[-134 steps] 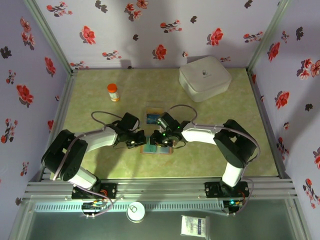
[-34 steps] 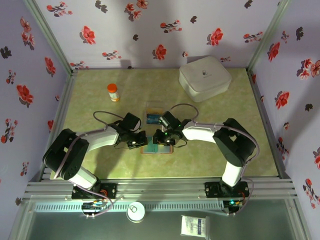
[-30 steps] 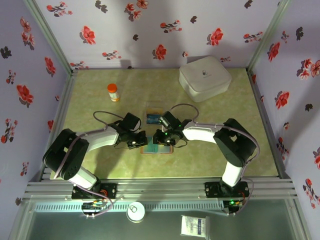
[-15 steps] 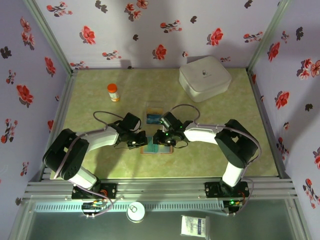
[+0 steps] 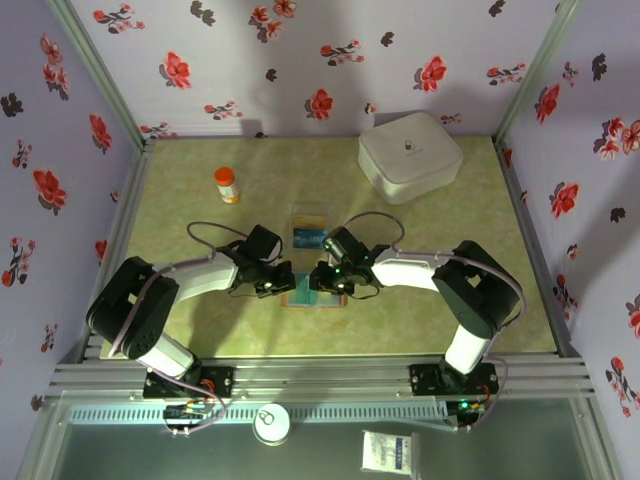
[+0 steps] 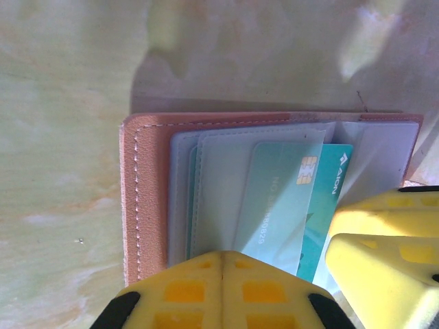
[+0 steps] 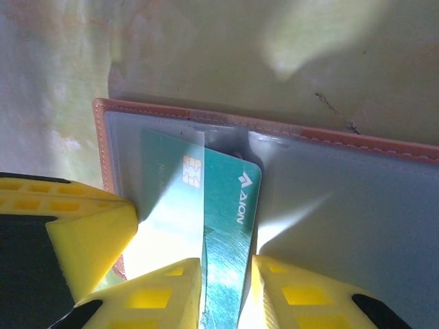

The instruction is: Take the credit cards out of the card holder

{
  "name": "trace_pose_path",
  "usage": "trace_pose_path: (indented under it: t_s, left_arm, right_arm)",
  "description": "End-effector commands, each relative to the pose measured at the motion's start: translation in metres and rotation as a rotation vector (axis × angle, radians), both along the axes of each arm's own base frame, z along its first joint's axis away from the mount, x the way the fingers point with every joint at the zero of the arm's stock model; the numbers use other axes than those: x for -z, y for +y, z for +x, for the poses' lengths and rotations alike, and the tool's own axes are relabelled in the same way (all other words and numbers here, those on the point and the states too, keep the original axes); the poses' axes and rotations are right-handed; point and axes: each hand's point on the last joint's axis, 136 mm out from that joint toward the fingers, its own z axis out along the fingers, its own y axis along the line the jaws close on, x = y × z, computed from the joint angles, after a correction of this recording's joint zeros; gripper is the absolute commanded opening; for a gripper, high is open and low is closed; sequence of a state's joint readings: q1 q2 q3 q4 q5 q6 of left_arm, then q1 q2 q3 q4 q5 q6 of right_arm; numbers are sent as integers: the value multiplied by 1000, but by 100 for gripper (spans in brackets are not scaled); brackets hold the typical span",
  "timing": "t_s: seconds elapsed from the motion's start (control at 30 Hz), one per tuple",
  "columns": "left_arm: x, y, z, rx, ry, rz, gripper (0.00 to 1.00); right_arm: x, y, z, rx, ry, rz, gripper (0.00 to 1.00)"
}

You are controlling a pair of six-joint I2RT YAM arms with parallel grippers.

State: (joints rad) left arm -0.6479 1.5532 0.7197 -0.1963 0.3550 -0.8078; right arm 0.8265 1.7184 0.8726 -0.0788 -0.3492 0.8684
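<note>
**Op:** Left wrist?
**Eng:** The small brown leather-look bifold card holder [image 6: 130, 205] lies open on the green bench [image 6: 68, 103]. Your left tool [image 6: 221, 274] is closed on nothing, with its tips together at the holder's near edge. I'd say it's pinning the holder. The teal chip credit card [image 6: 330, 205] is partly out of its clear sleeve. There are more sleeves underneath, but I can't read what's in them.

**Op:** Right wrist?
**Eng:** Your right tool [image 7: 226, 274] straddles the teal card's exposed strip, jaws narrow. I can't tell whether it's actually clamping. Its fingers cut off the card's near end.

**Op:** Top?
**Eng:** The holder sits mid-front on the bench with both tools on it, too small to read the jaws. Just behind it is a clear plastic tray [image 5: 308, 213] with a blue rectangle [image 5: 306, 238] in it. That's probably a card already out, but I can't confirm it. Overall, one extraction is under way and the card isn't free yet. The remaining cards can't be counted.
</note>
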Motion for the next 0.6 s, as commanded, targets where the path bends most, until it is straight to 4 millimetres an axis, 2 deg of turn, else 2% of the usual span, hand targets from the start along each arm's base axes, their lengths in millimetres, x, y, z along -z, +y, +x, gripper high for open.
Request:
trace_pose_path:
  t_s: [0.0, 0.17, 0.57]
  left_arm:
    - [11, 9, -5, 3, 27, 65, 0]
    - [11, 9, -5, 2, 29, 65, 0]
    - [9, 8, -5, 1, 30, 60, 0]
  right_arm:
    - [4, -1, 0, 18, 24, 20, 25]
    - [2, 4, 0, 23, 28, 58, 20]
    - [-16, 17, 6, 49, 33, 230, 20]
